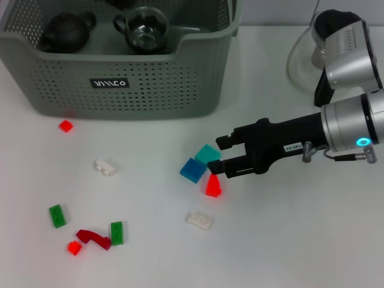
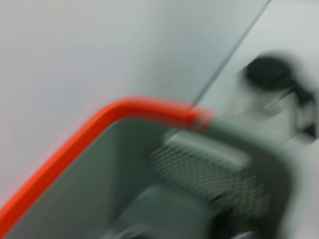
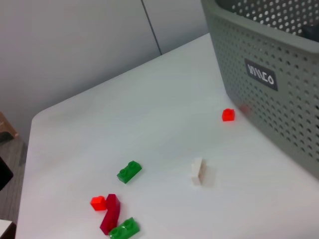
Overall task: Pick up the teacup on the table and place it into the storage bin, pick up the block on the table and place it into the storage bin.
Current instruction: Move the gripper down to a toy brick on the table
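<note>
The right gripper (image 1: pixel 219 156) is held low over the table (image 1: pixel 288 240), fingers parted narrowly, nothing gripped. The red block (image 1: pixel 212 186) lies just under its lower fingertip; contact cannot be judged. Its long axis runs near-to-far. Farther back, the storage bin (image 1: pixel 120 90) holds the glass teacup (image 1: pixel 144 28).

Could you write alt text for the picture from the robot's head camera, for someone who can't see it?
The robot's right gripper, fingers open, reaches in low over a white table toward a red block beside two blue blocks. Behind stands a grey-green storage bin holding a dark teapot and a glass cup.
</note>
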You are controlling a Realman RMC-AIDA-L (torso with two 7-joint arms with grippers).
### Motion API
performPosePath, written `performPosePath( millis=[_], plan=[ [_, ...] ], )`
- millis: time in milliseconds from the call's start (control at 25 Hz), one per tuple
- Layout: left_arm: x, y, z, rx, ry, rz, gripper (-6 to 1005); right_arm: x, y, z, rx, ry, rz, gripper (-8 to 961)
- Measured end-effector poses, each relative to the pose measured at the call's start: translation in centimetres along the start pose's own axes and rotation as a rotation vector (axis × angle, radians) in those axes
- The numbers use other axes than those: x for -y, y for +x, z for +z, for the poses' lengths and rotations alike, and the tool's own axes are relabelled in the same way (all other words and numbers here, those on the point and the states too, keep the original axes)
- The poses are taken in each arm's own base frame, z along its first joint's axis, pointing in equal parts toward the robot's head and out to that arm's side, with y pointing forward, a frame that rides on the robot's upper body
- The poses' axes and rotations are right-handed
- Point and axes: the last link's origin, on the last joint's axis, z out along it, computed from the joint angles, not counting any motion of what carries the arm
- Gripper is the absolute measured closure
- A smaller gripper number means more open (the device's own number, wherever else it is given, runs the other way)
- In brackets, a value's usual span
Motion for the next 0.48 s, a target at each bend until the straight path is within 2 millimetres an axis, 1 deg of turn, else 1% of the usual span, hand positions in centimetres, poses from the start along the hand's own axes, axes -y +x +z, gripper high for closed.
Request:
performPosePath(
  millis=[200, 320, 480],
  plan=[
    [-1.8, -0.3, -2.4, -0.164, -0.236, 0.008, 298, 0.2, -0.1, -0.6, -0.001, 0.006, -0.008, 268],
    [-3.0, -1.6, -2.9, -0.23, -0.368, 0.022, 298, 0.4, 0.0, -0.8, 0.0, 0.01, -0.012, 268],
    [-5.1, -4.0, -2.8, -0.293, -0.493, 0.059, 299, 0.5, 0.2, -1.2, -0.001, 0.015, -0.011, 268]
  ],
)
